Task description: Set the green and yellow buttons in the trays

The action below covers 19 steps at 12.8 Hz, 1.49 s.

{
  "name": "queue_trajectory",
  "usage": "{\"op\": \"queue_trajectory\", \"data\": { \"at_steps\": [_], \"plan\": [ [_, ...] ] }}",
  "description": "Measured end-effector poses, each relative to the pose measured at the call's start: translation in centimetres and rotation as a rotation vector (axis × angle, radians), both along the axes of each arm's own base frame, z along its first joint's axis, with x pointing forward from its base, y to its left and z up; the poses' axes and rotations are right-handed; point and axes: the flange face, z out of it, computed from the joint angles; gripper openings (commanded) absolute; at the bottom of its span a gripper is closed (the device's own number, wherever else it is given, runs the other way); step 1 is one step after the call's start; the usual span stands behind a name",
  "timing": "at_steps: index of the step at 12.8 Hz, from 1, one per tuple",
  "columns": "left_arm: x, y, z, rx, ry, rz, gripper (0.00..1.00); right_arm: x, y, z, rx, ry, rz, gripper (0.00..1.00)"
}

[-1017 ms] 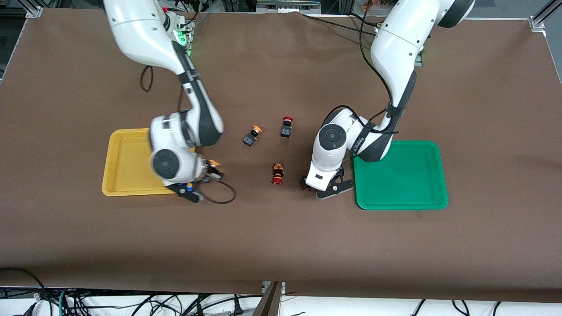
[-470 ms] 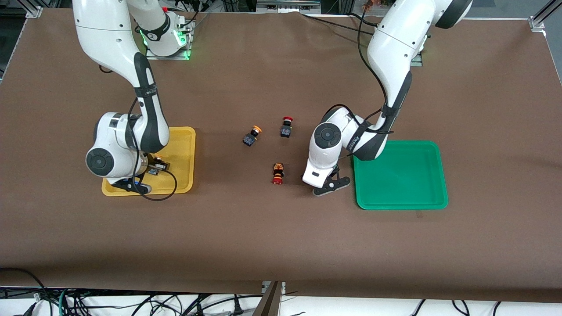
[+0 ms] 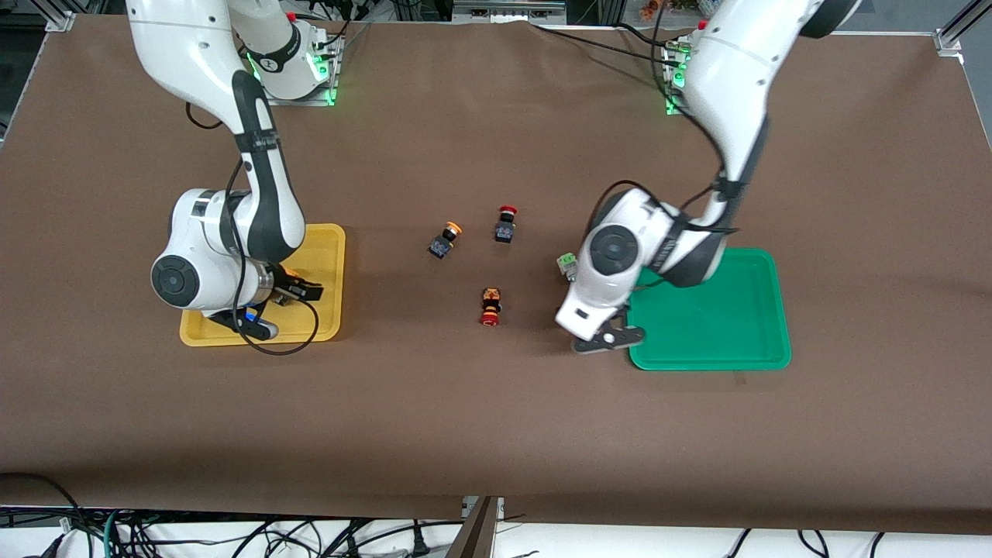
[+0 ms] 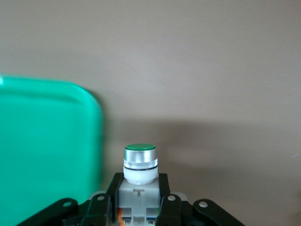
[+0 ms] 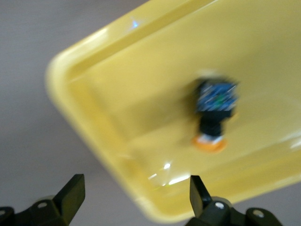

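My left gripper (image 3: 611,338) is shut on a green button (image 4: 140,160) and holds it upright over the table, just beside the green tray (image 3: 767,358), which also shows in the left wrist view (image 4: 47,141). A second green button (image 3: 568,264) lies on the table beside the left arm's wrist. My right gripper (image 3: 277,310) is open over the yellow tray (image 3: 329,239). In the right wrist view (image 5: 136,193) its fingers stand wide apart above the tray's rim (image 5: 89,113). A yellow button (image 5: 214,117) lies on its side in that tray. Another yellow button (image 3: 446,239) lies mid-table.
A red button with a black body (image 3: 505,224) lies near the yellow button mid-table. A red button with an orange-black body (image 3: 490,306) lies nearer the front camera, between the two trays. A cable loops off the right wrist over the yellow tray's edge.
My right gripper carried a yellow button over the yellow tray and let it go there. My left gripper closed on the green button and moved toward the green tray, uncovering the second green button.
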Motion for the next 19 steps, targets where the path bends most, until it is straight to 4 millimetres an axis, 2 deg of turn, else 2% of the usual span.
{"op": "queue_trajectory", "data": {
  "at_steps": [2, 4, 7, 8, 9, 11, 12, 13, 14, 15, 16, 17, 19],
  "plan": [
    [0.4, 8.1, 1.7, 0.003, 0.055, -0.175, 0.00, -1.1, 6.3, 0.8, 0.029, 0.017, -0.112, 0.98],
    [-0.9, 15.4, 1.2, 0.007, 0.119, -0.255, 0.00, -3.3, 13.0, -0.1, 0.073, 0.044, -0.190, 0.98],
    [-3.6, 22.1, -0.7, 0.024, 0.187, -0.223, 0.00, -7.2, 20.8, -3.1, 0.045, 0.020, -0.226, 0.98],
    [-4.3, 23.8, -1.6, 0.026, 0.181, -0.216, 0.00, -8.6, 22.3, -4.4, 0.025, 0.012, -0.220, 0.98],
    [-5.1, 25.4, -2.8, 0.028, 0.162, -0.222, 0.00, -9.7, 23.0, -5.5, 0.010, 0.013, -0.220, 0.98],
    [-7.1, 28.4, -5.6, 0.027, 0.126, -0.235, 0.00, -10.8, 23.1, -7.1, 0.018, 0.025, -0.246, 0.97],
    [-7.9, 29.4, -6.5, 0.025, 0.117, -0.234, 0.10, -11.4, 22.9, -7.9, 0.022, 0.020, -0.261, 0.88],
    [-8.1, 29.9, -6.7, 0.021, 0.112, -0.227, 0.46, -12.1, 23.0, -8.7, 0.021, 0.011, -0.264, 0.69],
    [-7.9, 30.0, -6.5, 0.012, 0.102, -0.213, 0.99, -12.8, 23.3, -9.4, 0.019, 0.006, -0.262, 0.44],
    [-7.3, 29.8, -6.0, -0.005, 0.087, -0.195, 1.00, -13.1, 23.5, -9.5, 0.023, 0.000, -0.261, 0.19],
    [-6.6, 29.2, -5.2, -0.027, 0.072, -0.176, 1.00, -13.0, 23.6, -8.9, 0.032, -0.004, -0.261, 0.00],
    [-5.6, 28.1, -4.1, -0.060, 0.058, -0.155, 1.00, -12.8, 23.6, -8.4, 0.039, -0.006, -0.262, 0.00],
    [-3.8, 23.7, -1.7, -0.141, 0.028, -0.090, 1.00, -12.0, 22.3, -7.0, 0.043, 0.010, -0.254, 0.00]
  ]
}}
